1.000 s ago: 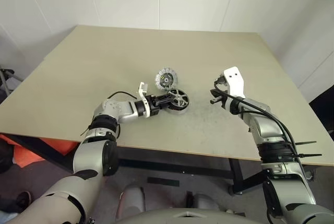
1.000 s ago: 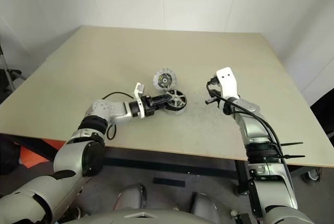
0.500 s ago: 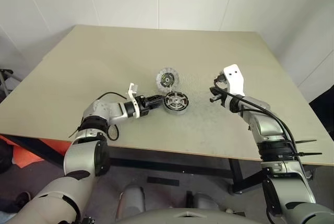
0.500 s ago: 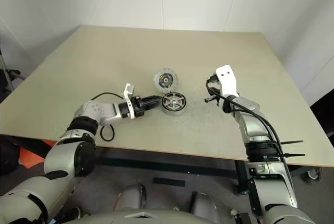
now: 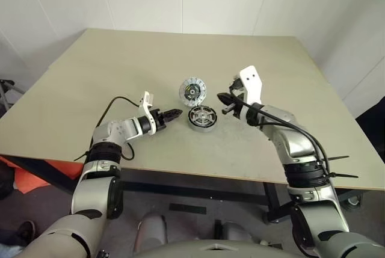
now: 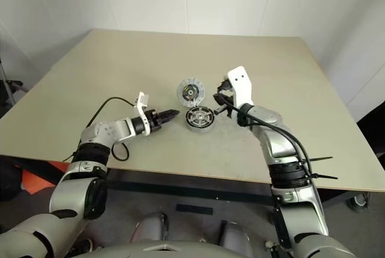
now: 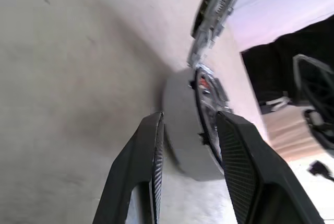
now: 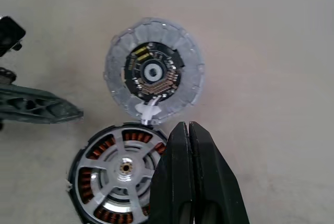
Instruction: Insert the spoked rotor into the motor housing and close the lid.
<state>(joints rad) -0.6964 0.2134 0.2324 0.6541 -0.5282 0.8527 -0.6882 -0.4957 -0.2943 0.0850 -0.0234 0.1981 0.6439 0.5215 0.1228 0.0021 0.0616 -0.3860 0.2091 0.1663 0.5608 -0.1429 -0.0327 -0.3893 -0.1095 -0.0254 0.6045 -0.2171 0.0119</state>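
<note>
1. Motor housing [image 5: 202, 117] lies flat on the worktop [image 5: 120, 77], spoked rotor apparently seated; lid [image 5: 192, 89] just behind it.
2. Left gripper [image 5: 174, 113], fingers part-spread, has released and withdrawn beside the housing.
3. Right gripper [image 5: 224, 97], fingers pressed together, has swung over toward the lid; closing remains.

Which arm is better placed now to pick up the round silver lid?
Probably the right. The right gripper, shut, hovers beside the round silver lid; the left gripper is open at the motor housing, farther off.

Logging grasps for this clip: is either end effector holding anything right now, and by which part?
Nothing is held. The left end effector is open and just short of the motor housing; the right end effector is shut on nothing, above the table.
</note>
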